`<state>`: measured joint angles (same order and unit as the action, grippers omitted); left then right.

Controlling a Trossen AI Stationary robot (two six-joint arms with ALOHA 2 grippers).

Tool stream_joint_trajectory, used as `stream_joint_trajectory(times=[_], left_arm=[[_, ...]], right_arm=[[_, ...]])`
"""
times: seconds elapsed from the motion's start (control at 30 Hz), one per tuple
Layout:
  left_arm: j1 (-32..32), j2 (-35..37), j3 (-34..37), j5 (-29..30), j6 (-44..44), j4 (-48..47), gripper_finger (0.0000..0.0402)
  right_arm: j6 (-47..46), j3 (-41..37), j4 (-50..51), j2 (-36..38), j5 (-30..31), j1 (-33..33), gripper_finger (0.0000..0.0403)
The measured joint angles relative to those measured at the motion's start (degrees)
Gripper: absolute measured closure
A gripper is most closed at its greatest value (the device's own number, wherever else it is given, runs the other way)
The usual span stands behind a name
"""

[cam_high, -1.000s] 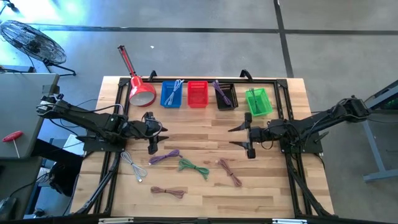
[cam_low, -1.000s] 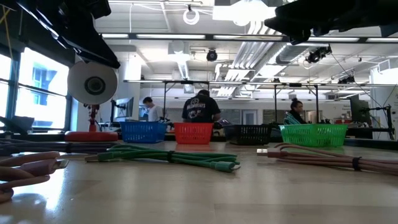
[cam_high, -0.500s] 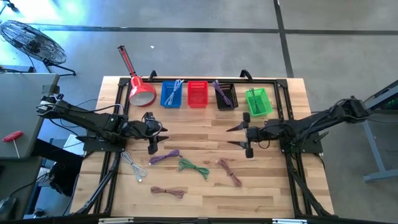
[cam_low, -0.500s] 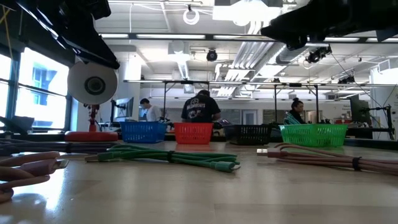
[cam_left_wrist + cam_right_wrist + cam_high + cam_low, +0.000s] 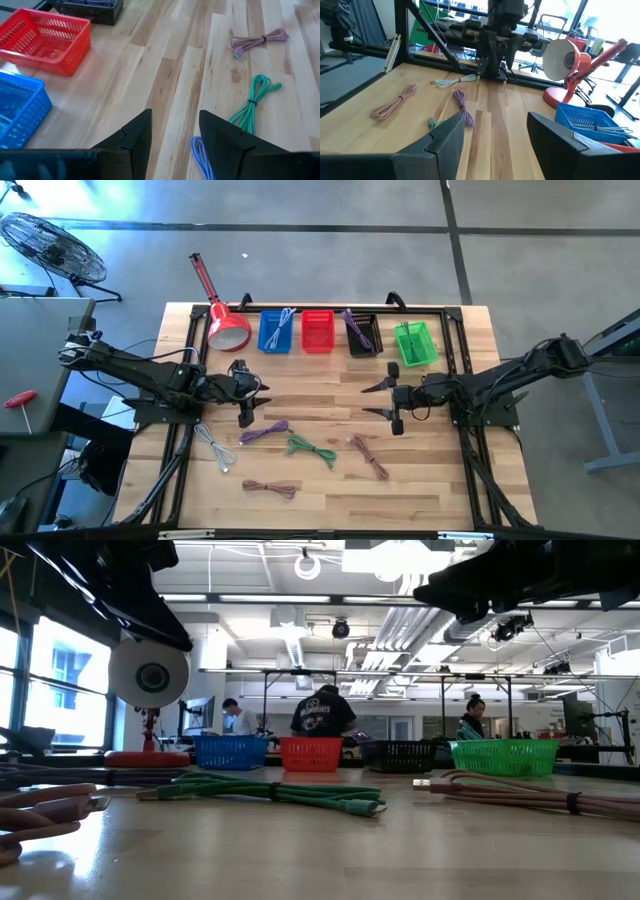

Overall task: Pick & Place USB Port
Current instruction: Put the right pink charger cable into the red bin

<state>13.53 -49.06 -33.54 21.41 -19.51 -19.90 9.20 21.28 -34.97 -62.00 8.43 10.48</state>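
- Loose USB cables, five bundles on the front half of the tabletop (image 5: 420, 480): purple cable (image 5: 265, 431), green cable (image 5: 311, 449) just beside it, pink cable (image 5: 370, 455) farther toward the right arm, white cable (image 5: 215, 448) toward the left arm, and a brownish-pink cable (image 5: 270, 488) nearest the front edge. None is touched by either claw.
- Baskets, four in a row along the far edge: blue basket (image 5: 276, 331) with a pale cable inside, red basket (image 5: 317, 330), black basket (image 5: 362, 333) with a purplish cable in it, green basket (image 5: 414, 343); whether the red and green ones hold anything is hard to tell from above.
- Left claw (image 5: 244, 392): above bare wood behind the purple cable, fingers apart, nothing between them.
- Right claw (image 5: 385, 402): above bare wood in front of the black and green baskets, behind the pink cable, fingers spread wide, holding nothing.
- Red desk lamp (image 5: 224, 322): at the far left corner, beside the blue basket, its arm reaching out past the tabletop edge.
- Beyond the tabletop: three people (image 5: 321, 715) standing in the room behind the baskets.
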Motion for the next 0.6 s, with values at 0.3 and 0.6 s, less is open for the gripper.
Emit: stream_joint_trajectory(times=[0.3,0.6], left_arm=[[0.0,0.0,0.0,1.3,0.1,0.0,0.0243],[0.0,0.0,0.0,1.3,0.1,0.0,0.0243]], right_arm=[[-0.2,0.0,-0.1,0.0,-5.4,0.0,0.0195],[1.2,3.2,3.6,0.0,-10.5,0.1,0.0195]])
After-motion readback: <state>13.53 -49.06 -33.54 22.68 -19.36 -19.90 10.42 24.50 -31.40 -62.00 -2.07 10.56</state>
